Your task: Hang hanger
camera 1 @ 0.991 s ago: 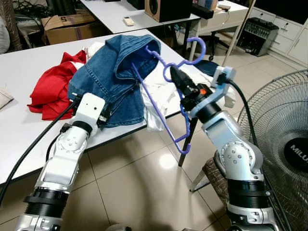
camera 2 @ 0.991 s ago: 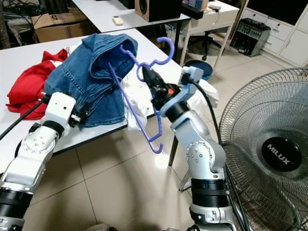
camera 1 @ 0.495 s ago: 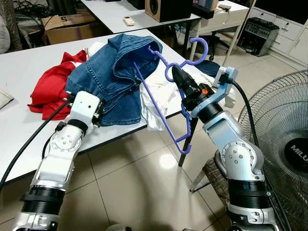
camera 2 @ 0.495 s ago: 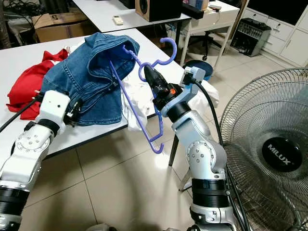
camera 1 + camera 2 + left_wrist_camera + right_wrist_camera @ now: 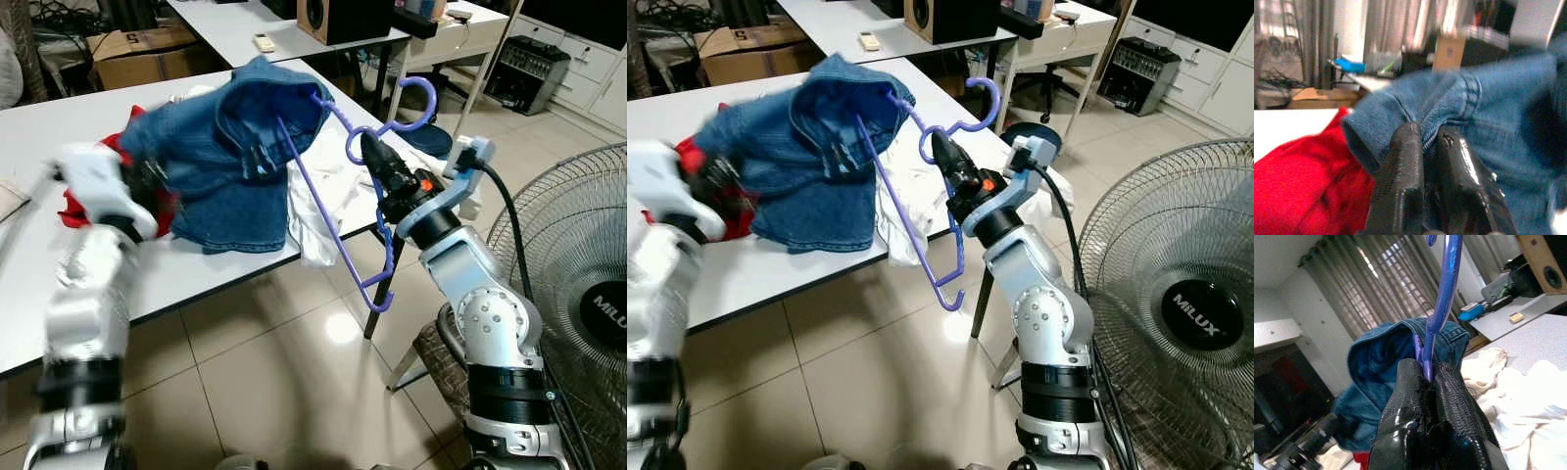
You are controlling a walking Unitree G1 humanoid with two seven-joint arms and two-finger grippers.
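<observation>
A purple plastic hanger hangs tilted off the table's near corner, one arm tucked inside the blue jeans lying on the white table. My right gripper is shut on the hanger's neck just below the hook; the right wrist view shows its fingers pinching the purple stem. My left gripper is shut on a folded denim edge of the jeans. It is blurred by motion at the jeans' left side, beside a red garment.
White cloth lies under the jeans and droops over the table edge. A large standing fan is close on the right. A second table with a speaker and a cardboard box stand behind. Tiled floor lies below.
My left arm has swung up and to the left, dragging the jeans' edge with it, and is motion-blurred. The right gripper and hanger have stayed about in place.
</observation>
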